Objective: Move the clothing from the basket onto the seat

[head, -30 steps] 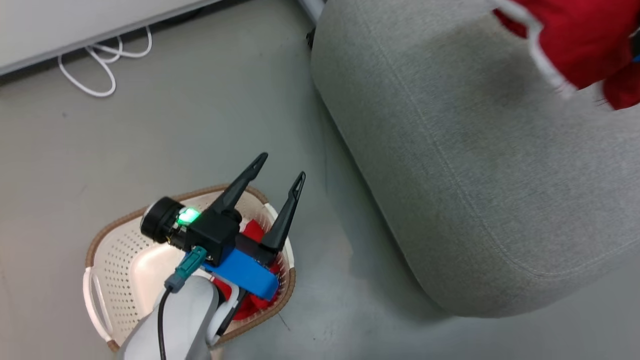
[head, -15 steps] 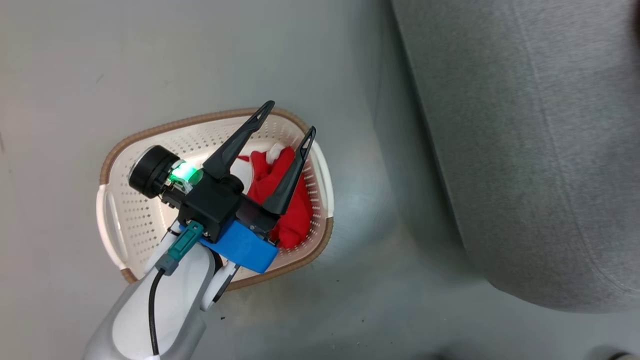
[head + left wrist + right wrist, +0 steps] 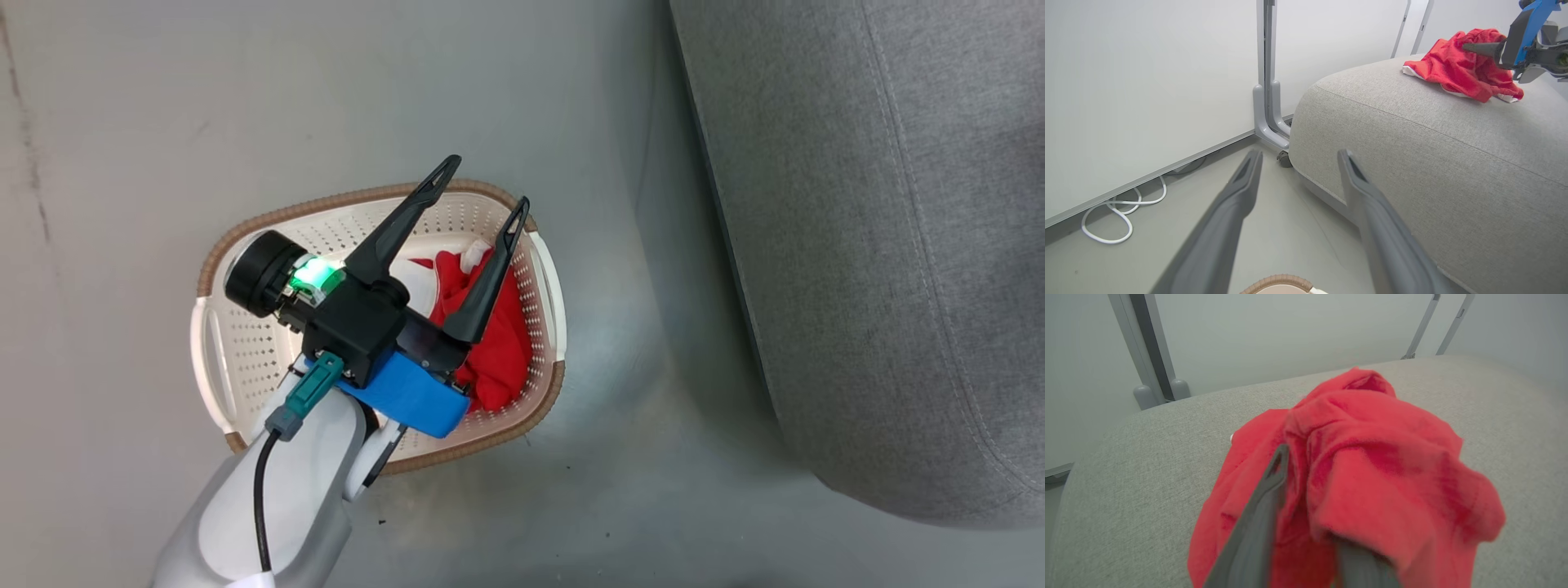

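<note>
The cream basket [image 3: 245, 359] with its brown rim stands on the floor, and a piece of red clothing [image 3: 500, 359] lies bunched in its right half. My left gripper [image 3: 484, 184] hovers open above the basket, its fingers spread over the far rim [image 3: 1278, 281] and holding nothing. The grey seat [image 3: 882, 245] lies to the right. On top of the seat [image 3: 1433, 143] rests another red garment [image 3: 1457, 69], with my right gripper [image 3: 1470, 47] at it. In the right wrist view that garment [image 3: 1372, 465] drapes over my right gripper [image 3: 1302, 457], whose jaws stand close together with fabric between them.
A white cable [image 3: 1106, 228] lies looped on the floor by the white wall panel. A grey panel post [image 3: 1267, 102] and a small caster [image 3: 1284, 159] stand at the seat's far corner. Bare grey floor [image 3: 620, 351] separates basket and seat.
The head camera has swung, so the basket now sits higher and the seat's garment has left that view. My left gripper stays open over the basket.
</note>
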Robot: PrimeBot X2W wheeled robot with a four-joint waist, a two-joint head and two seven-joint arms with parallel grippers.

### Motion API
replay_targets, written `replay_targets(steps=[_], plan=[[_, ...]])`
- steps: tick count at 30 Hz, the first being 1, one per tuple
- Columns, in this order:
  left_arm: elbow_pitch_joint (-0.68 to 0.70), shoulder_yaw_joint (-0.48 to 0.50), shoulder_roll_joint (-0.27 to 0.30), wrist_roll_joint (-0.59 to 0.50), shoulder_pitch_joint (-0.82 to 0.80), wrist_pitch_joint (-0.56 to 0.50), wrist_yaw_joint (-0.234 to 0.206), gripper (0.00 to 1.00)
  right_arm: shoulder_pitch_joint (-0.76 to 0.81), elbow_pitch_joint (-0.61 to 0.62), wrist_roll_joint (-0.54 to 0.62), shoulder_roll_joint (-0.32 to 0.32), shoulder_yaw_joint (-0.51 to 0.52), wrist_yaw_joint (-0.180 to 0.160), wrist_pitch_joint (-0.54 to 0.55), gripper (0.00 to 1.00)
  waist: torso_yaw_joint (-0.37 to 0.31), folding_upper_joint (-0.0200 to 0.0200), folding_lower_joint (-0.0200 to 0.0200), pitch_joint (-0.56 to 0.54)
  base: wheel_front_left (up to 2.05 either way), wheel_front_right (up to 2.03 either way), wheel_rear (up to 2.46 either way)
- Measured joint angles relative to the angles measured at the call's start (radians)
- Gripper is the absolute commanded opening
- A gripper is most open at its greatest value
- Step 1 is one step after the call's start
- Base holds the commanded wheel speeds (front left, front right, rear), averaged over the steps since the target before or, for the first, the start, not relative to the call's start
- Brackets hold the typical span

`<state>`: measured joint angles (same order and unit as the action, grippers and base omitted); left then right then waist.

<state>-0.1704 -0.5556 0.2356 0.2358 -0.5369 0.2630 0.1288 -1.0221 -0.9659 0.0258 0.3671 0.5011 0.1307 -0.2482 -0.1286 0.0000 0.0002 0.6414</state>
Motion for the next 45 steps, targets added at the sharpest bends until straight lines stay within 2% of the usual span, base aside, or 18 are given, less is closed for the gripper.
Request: replay_targets(steps=[5, 13, 22, 27, 32, 39, 45], plan=[[-0.021, 0.014, -0.030, 0.016, 0.021, 0.000, 0.000, 1.00, 0.018, -0.008, 0.040, 0.005, -0.025, 0.000, -0.005, 1.00, 0.010, 0.0001, 0.0000, -0.049, 0.00, 0.00, 0.00], [-0.066, 0.066, -0.090, 0.055, 0.111, 0.000, 0.000, 1.00, 0.146, 0.002, 0.089, -0.002, -0.057, 0.000, 0.000, 1.00, 0.037, 0.0000, -0.0001, -0.185, 0.00, 0.00, 0.00], [-0.103, 0.161, -0.123, 0.073, 0.271, 0.000, 0.000, 1.00, 0.341, 0.103, 0.114, -0.083, -0.140, 0.000, 0.009, 1.00, 0.076, 0.0001, -0.0003, -0.380, 0.00, 0.00, 0.00], [-0.105, 0.224, -0.135, 0.073, 0.356, 0.000, 0.000, 1.00, 0.455, 0.203, 0.090, -0.145, -0.215, 0.000, 0.016, 1.00, 0.098, 0.0001, -0.0004, -0.475, 0.00, 0.00, 0.00], [-0.109, 0.283, -0.150, 0.073, 0.426, 0.000, 0.000, 1.00, 0.622, 0.377, 0.025, -0.195, -0.275, 0.000, 0.036, 1.00, 0.135, 0.0001, -0.0005, -0.562, 0.00, 0.00, 0.00], [-0.115, 0.353, -0.160, 0.072, 0.472, 0.000, 0.000, 1.00, 0.801, 0.600, -0.021, -0.263, -0.346, 0.000, 0.071, 1.00, 0.182, 0.0001, -0.0005, -0.612, 0.00, 0.00, 0.00], [-0.130, 0.400, -0.166, 0.071, 0.497, 0.000, 0.000, 1.00, 0.906, 0.723, -0.043, -0.298, -0.392, 0.000, 0.103, 1.00, 0.195, 0.0001, -0.0004, -0.631, 0.00, 0.00, 0.00]])
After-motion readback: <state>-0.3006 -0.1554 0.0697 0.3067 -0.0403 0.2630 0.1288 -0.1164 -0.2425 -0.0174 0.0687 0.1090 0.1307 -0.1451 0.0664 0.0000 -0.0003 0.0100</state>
